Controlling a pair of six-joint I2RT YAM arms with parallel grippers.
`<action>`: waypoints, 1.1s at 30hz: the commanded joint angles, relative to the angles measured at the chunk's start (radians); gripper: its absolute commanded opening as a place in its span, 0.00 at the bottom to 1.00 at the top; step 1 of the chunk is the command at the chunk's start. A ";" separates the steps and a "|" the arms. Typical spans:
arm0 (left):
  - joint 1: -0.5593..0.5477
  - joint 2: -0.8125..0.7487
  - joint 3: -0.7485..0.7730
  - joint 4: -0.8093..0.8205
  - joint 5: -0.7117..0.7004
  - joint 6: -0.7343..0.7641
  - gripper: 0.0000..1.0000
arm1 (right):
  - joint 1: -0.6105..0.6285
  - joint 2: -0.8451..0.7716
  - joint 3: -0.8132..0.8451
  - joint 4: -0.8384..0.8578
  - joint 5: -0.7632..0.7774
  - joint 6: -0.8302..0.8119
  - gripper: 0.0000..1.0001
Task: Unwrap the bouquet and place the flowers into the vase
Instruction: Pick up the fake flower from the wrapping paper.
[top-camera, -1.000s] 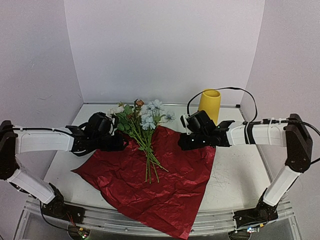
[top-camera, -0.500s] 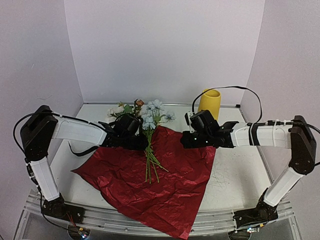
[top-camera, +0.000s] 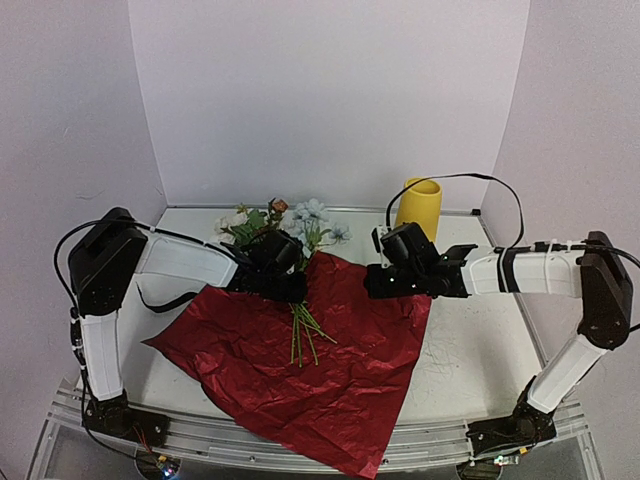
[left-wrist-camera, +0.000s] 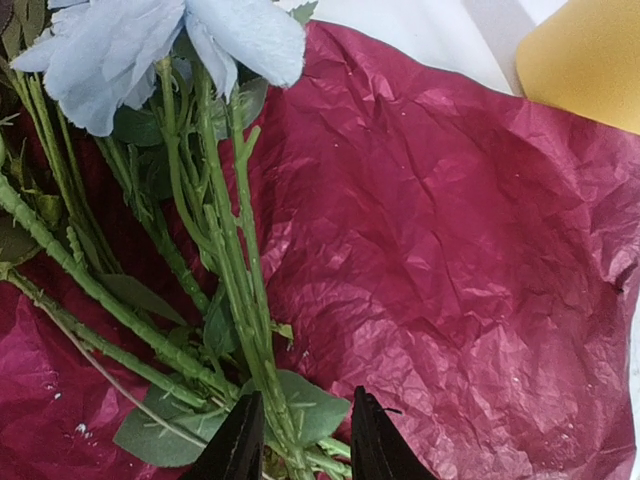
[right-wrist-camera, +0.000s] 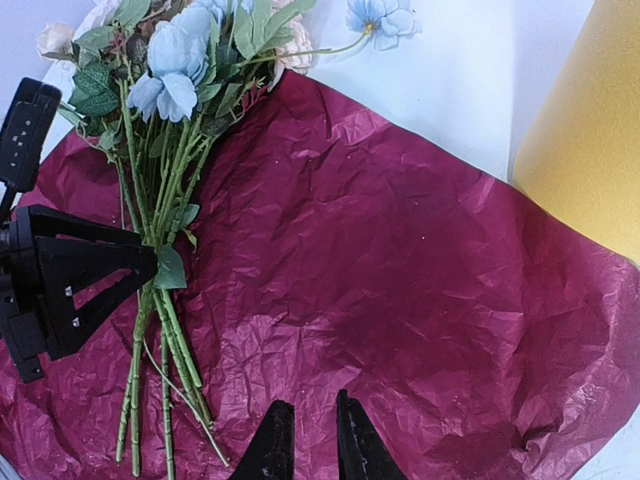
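Observation:
The bouquet lies unwrapped: the dark red paper (top-camera: 340, 370) is spread flat on the table, and the flowers (top-camera: 290, 225) lie across its far left part, blooms towards the back wall. Their green stems (left-wrist-camera: 225, 250) run between the fingers of my left gripper (left-wrist-camera: 305, 450), which is open. A gap shows beside its right finger. The same gripper (right-wrist-camera: 150, 268) shows at the stems in the right wrist view. My right gripper (right-wrist-camera: 313, 445) hovers over the paper's right part, open by a narrow gap with nothing in it. The yellow vase (top-camera: 418, 212) stands upright behind it.
A black cable (top-camera: 450, 180) loops in front of the vase's top to the right arm. The paper's near corner hangs over the table's front rail (top-camera: 300, 445). Bare white table (top-camera: 480, 340) lies right of the paper. Walls close in on three sides.
My left arm has swung right, its elbow lifting, and brought its gripper onto the stems while the jaws narrowed. The right gripper has hardly moved.

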 joint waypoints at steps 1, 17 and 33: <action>-0.002 0.034 0.061 -0.032 -0.035 0.028 0.29 | 0.001 -0.037 -0.008 -0.016 0.030 0.007 0.17; -0.003 -0.014 0.149 -0.149 -0.118 0.067 0.10 | 0.001 -0.045 -0.011 -0.033 0.059 -0.003 0.16; -0.003 -0.334 0.066 -0.163 -0.131 0.033 0.03 | -0.004 -0.075 0.044 -0.010 -0.094 -0.008 0.20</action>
